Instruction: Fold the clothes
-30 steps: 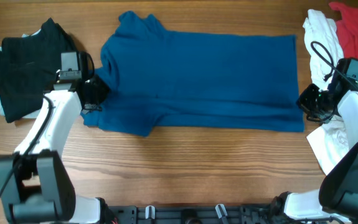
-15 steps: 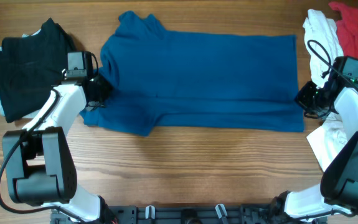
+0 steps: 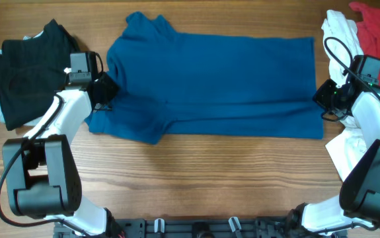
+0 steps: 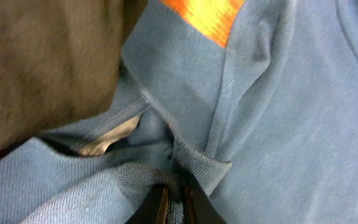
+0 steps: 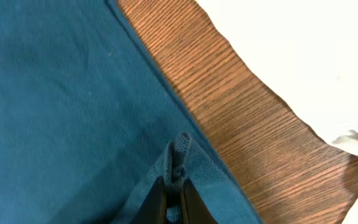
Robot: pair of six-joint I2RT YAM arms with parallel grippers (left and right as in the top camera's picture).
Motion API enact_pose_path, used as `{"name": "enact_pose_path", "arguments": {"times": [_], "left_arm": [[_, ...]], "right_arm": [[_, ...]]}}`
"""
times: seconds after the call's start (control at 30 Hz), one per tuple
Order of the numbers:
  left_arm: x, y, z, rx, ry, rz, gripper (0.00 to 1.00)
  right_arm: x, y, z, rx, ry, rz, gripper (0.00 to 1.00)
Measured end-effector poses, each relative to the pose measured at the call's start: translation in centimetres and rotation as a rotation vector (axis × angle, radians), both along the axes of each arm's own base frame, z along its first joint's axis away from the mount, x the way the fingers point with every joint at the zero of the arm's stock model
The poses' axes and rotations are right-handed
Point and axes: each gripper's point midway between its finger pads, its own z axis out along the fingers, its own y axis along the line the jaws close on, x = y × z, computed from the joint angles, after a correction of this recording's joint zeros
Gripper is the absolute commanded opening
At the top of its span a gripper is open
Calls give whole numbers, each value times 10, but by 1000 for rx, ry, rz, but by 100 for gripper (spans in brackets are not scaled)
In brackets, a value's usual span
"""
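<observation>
The big blue shirt [image 3: 209, 86] lies flat across the top middle of the wooden table [image 3: 209, 185], with its neck and sleeves at the left and its bottom edge at the right.

The left gripper [image 3: 105, 92] is at the shirt's left side, by the sleeve. In the left wrist view its two fingers [image 4: 157, 204] sit at the bottom of the picture, almost together, and a small fold of blue cloth is pinched between them. A bright orange patch of bare table shows past the cloth at the top.

The right gripper [image 3: 322, 99] is at the shirt's right edge. In the right wrist view its fingers [image 5: 157, 200] are squeezed tight on a little bump of the blue hem, right beside bare wood.

A black garment [image 3: 28, 73] lies at the far left, just beside the left gripper. A white garment [image 3: 340, 39] and a red garment [image 3: 375, 33] lie in the upper right corner
</observation>
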Motion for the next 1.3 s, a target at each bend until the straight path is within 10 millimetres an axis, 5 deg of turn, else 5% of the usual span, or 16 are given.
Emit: {"name": "enact_pose_path", "arguments": {"times": [0.67, 0.77, 0.87, 0.93, 1.17, 1.3], "left_arm": [[23, 2, 14, 0, -108, 15, 11], [24, 2, 15, -4, -115, 21, 22], [24, 2, 14, -5, -113, 23, 49], [20, 1, 12, -9, -94, 29, 56], [-26, -1, -12, 1, 116, -10, 62], [-35, -2, -14, 9, 153, -35, 63]], "right_arm": [[5, -4, 2, -19, -22, -12, 4], [6, -4, 2, -20, -23, -12, 5], [6, -3, -2, -15, -15, -11, 36], [6, -1, -7, -12, -2, -2, 60], [1, 7, -16, 3, 42, 12, 64], [-9, 10, -19, 17, 82, 12, 63]]}}
